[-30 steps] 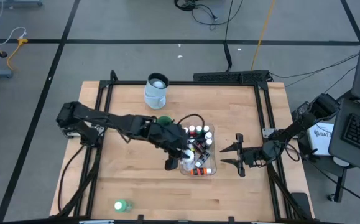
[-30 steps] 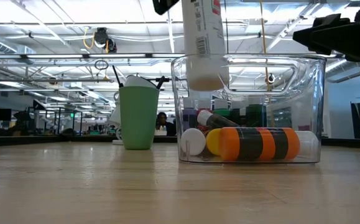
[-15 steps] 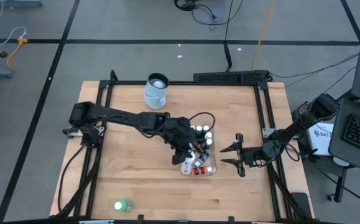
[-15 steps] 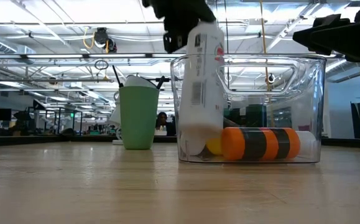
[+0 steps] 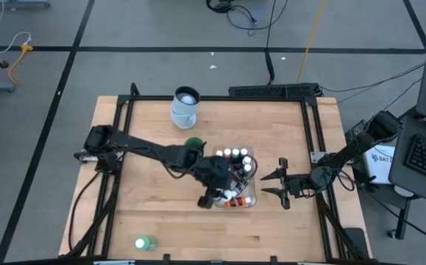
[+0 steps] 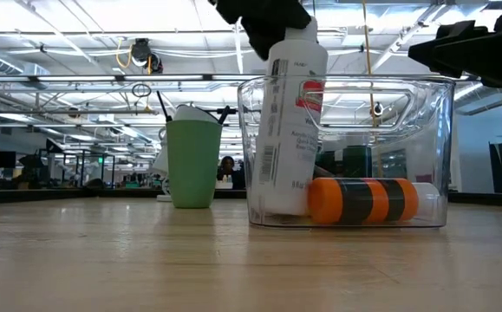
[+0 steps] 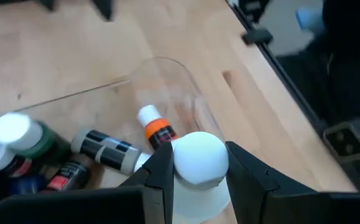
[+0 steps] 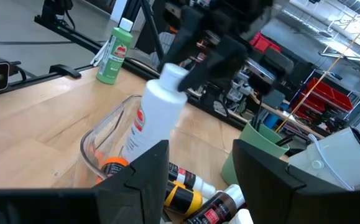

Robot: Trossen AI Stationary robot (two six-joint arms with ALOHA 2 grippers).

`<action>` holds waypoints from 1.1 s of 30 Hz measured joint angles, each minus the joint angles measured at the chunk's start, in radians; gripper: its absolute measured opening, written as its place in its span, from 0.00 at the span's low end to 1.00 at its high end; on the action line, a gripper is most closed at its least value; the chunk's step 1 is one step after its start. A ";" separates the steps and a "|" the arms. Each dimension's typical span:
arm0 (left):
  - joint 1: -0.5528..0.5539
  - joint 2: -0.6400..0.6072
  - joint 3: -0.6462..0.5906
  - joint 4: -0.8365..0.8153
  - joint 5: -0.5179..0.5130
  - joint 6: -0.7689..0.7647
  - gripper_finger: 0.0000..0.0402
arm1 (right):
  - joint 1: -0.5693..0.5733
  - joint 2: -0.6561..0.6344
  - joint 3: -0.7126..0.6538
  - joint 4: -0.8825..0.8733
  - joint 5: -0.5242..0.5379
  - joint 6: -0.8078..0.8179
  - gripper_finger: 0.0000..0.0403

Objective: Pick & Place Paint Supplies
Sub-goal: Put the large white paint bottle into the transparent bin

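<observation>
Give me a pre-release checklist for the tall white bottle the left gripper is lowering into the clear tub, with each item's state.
1. Left gripper clamped on the tall white plastic bottle at its top end: ok.
2. Bottle's base inside the clear rectangular plastic tub: ok, it sits low behind the front wall.
3. Bottle upright: not ok, it leans to one side.
4. Base resting on the tub floor: cannot tell; small bottles lie beneath.
5. Orange-and-black banded paint bottle clear of the white bottle: not ok, they look in contact.
6. Right gripper out of the way: ok, open and beside the tub.
</observation>
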 joint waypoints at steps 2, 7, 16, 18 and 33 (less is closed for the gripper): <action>-0.024 0.000 0.000 -0.011 -0.017 0.034 0.24 | 0.000 0.000 0.000 0.001 0.000 0.000 0.42; -0.053 0.000 -0.001 -0.021 -0.105 0.004 0.24 | 0.000 0.000 0.000 0.000 0.000 0.000 0.42; -0.015 -0.001 -0.001 -0.094 -0.095 -0.069 0.24 | 0.000 0.000 0.000 0.001 0.000 0.002 0.42; -0.009 -0.001 -0.001 -0.098 -0.093 -0.075 0.24 | 0.000 0.000 0.000 0.000 0.000 0.001 0.42; -0.029 -0.009 -0.005 -0.144 -0.093 -0.078 0.65 | 0.000 0.000 0.000 0.000 0.000 0.000 0.42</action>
